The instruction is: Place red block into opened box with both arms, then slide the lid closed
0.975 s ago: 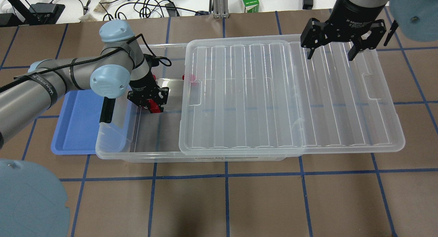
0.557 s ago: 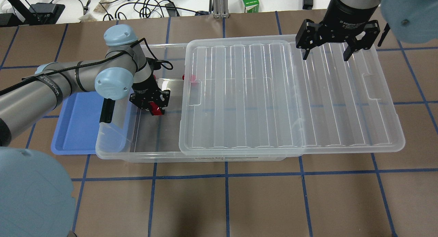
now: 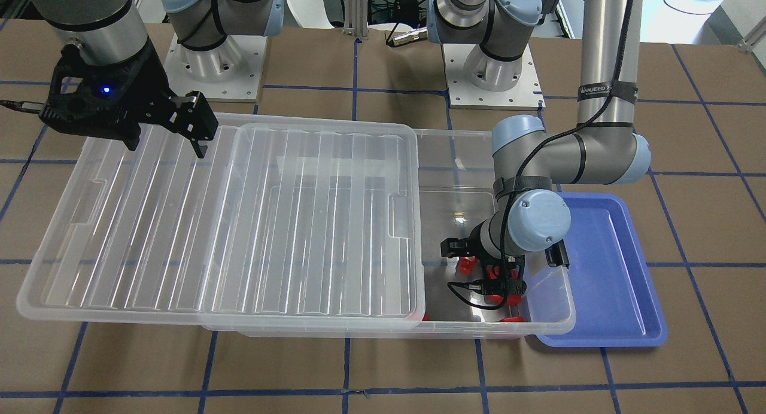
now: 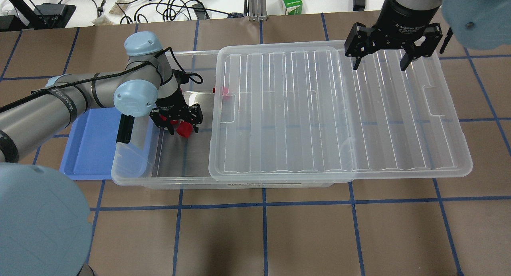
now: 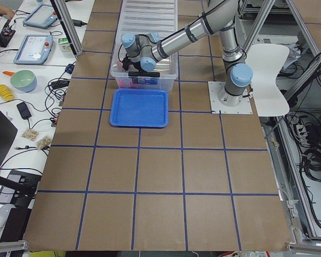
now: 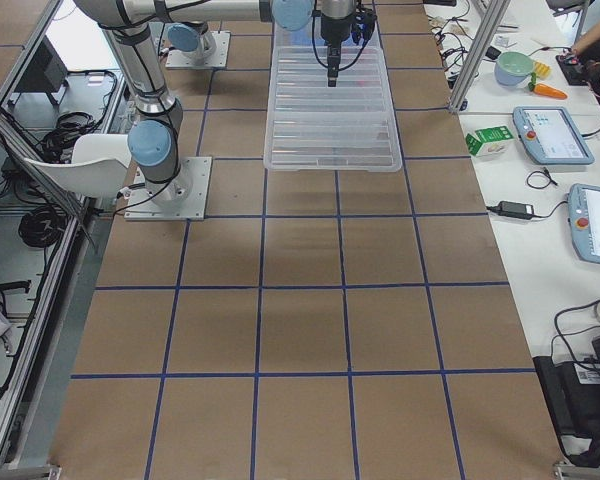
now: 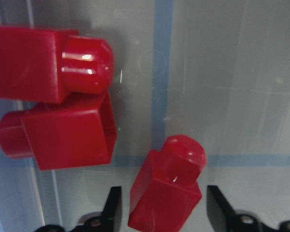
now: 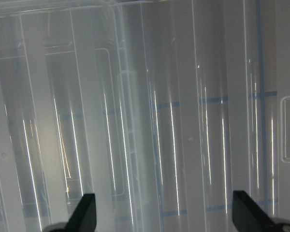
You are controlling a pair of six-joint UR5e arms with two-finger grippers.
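Observation:
The see-through box lies across the table with its ribbed lid slid to the right, leaving the left end uncovered. My left gripper reaches down into that uncovered end and is open. A red block lies on the box floor between its fingers, with a small gap on each side. The same red block shows just below the gripper. My right gripper hangs open over the lid's far right corner, with only ribbed lid under it.
Two more red blocks lie on the box floor beside the gripper, and another red block sits near the lid's edge. A blue tray touches the box's left end. Cables and a green carton lie beyond the table's far edge.
My left gripper lowered slightly inside the box and opened, letting go of the red block. My right gripper drifted a little left and back over the lid.

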